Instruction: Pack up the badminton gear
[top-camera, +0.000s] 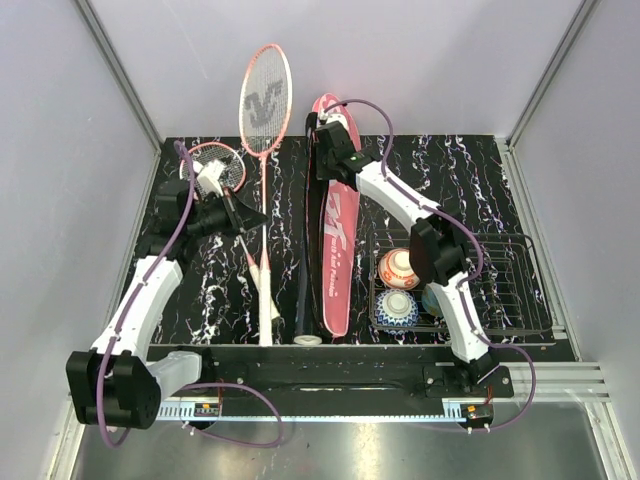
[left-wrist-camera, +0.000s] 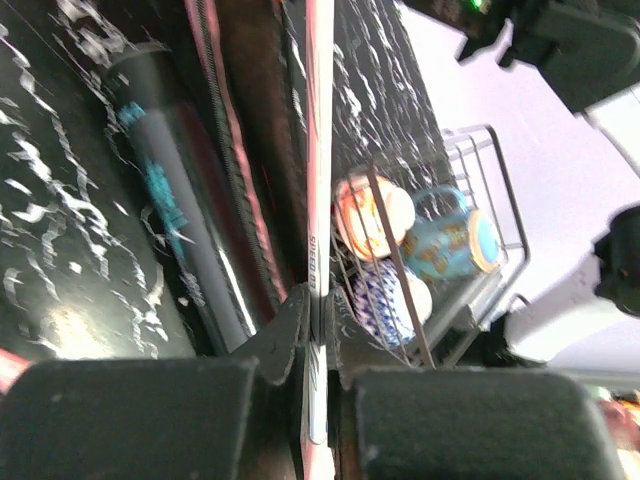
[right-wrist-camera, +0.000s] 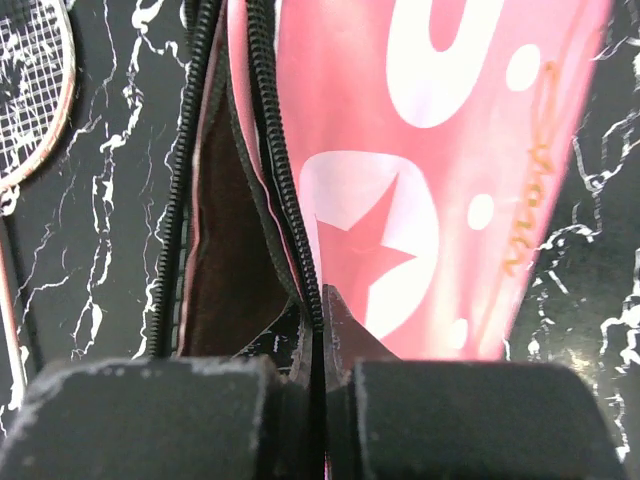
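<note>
**Finding 1: handling.** The racket (top-camera: 265, 100) is light and long. Its shaft (left-wrist-camera: 320, 150) is thin and stiff but springy, and the strung head will likely snag or distort if forced. Judge the shaft slick under narrow fingers. Expect the head end to lever and twist about your grip; a hold nearer the white handle would probably steady it. The racket cover (top-camera: 335, 250) is soft, limp fabric that will sag and fold. Its zip edge is the sensible place to hold it, since the mouth must stay open to admit a racket head.

**Finding 2: positions.**
- Your left gripper (left-wrist-camera: 315, 312) is closed on the racket shaft, which passes straight between the fingers roughly midway along the racket. The head reaches beyond the far edge of the table. Whether the racket is lifted clear, you cannot tell.
- Your right gripper (right-wrist-camera: 318, 305) is clamped on the zip edge at the far end of the cover. The dark opening is on its left and the pink printed panel on its right.
- The cover lies lengthways, far to near, right of the long black tube (top-camera: 303, 250). The tube lies between the cover and the held racket.
- The second racket (top-camera: 228, 160) lies further left, partly under your left arm.
</note>
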